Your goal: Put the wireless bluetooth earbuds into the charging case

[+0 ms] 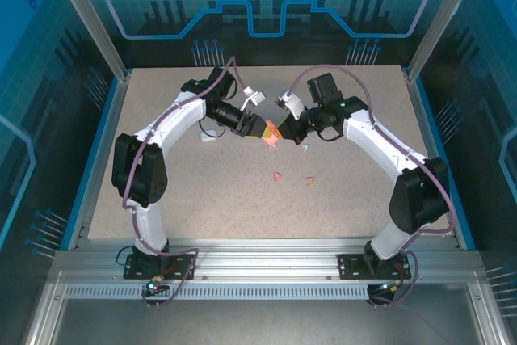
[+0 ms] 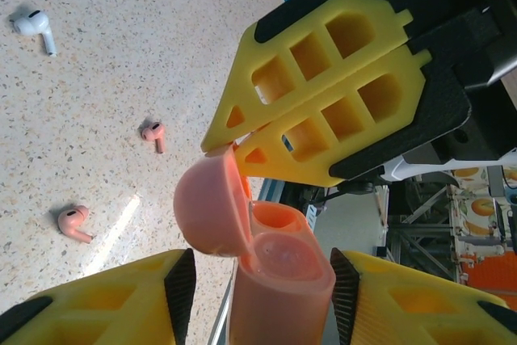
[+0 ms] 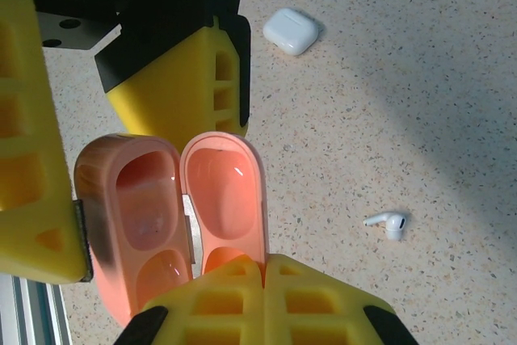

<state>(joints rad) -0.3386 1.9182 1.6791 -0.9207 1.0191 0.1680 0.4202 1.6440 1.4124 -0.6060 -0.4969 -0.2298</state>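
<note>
The left gripper (image 2: 271, 284) is clamping the open salmon-pink charging case (image 3: 144, 199), both wells empty. The right gripper (image 3: 265, 266) is pinching its lid (image 3: 223, 195). One pink earbud (image 2: 153, 133) and a second pink earbud (image 2: 73, 222) are lying mid-worktop (image 1: 202, 208).

Robotics laboratory cell: aluminium-profile frame (image 1: 266, 258), blue printed enclosure walls (image 1: 266, 6), speckled worktable (image 1: 202, 208), left arm (image 1: 141, 171) and right arm (image 1: 416, 191) bolted down.

Your case (image 2: 279, 280) is glossy salmon-pink; the fingers (image 2: 323, 111) are yellow with black pads (image 2: 179, 284). Toward 10 o'clock from it: two salmon-pink earbuds (image 2: 153, 133) (image 2: 73, 224), one white earbud (image 2: 34, 28), on the beige, dark-speckled table (image 2: 121, 54).
</note>
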